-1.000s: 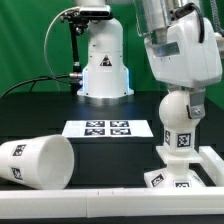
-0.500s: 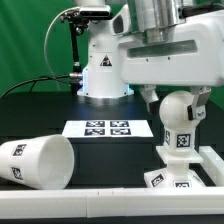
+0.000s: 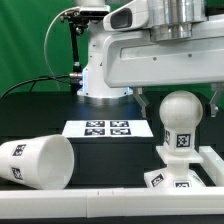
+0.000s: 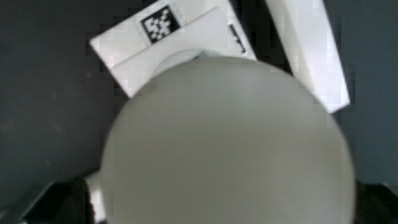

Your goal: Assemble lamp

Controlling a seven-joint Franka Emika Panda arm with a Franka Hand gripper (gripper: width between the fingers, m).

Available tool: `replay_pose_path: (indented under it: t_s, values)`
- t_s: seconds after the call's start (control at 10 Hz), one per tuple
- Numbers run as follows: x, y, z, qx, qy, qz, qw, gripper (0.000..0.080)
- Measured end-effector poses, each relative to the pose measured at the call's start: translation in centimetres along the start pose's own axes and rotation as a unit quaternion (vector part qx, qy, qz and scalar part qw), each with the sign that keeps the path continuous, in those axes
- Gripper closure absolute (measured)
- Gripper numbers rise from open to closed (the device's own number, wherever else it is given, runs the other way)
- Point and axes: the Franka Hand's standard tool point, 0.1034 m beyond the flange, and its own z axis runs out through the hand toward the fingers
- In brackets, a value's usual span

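1. Bulb (image 3: 180,108): stands upright, with its tagged stem down in the small flared base (image 3: 170,181). The pair is at the exterior view's right, in the corner of the white rail (image 3: 206,160). In the wrist view the bulb's dome (image 4: 214,140) fills most of the frame.
2. Progress (judgement): the bulb-to-base joint looks made or nearly so. Whether it is fully seated cannot be told from these pictures.
3. Remaining: the shade (image 3: 36,161) is not fitted. It lies on its side at the exterior view's left, well apart from the bulb, with its mouth facing the exterior view's right.
4. Contents: nothing is visible inside the shade. The base holds only the bulb stem.
5. Gripper (image 3: 178,106): directly above the bulb. The dark fingers (image 3: 143,104) are spread wide, one on each side of the dome, with a visible gap on the exterior view's left side, so nothing is held.
6. Surroundings: the marker board (image 3: 107,128) lies flat between shade and bulb, with the robot pedestal (image 3: 104,72) behind it.
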Motion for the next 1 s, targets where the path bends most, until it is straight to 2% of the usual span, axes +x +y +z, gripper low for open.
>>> replay_pose_path:
  t_s: [0.2, 0.4, 0.5, 0.6, 0.8, 1.0]
  values:
    - [-0.76, -0.45, 0.59, -0.01, 0.017, -0.141, 0.99, 0.0101]
    - [-0.95, -0.39, 0.82, -0.014, 0.021, -0.182, 0.983, 0.0101]
    - [-0.91, -0.33, 0.83, -0.014, 0.022, -0.166, 0.986, 0.0101]
    - [-0.92, -0.33, 0.86, -0.014, 0.022, -0.167, 0.986, 0.0209]
    - [-0.93, -0.34, 0.87, -0.013, 0.022, -0.135, 0.991, 0.0226]
    - [-0.68, -0.42, 0.93, -0.008, 0.03, -0.035, 0.999, 0.0226]
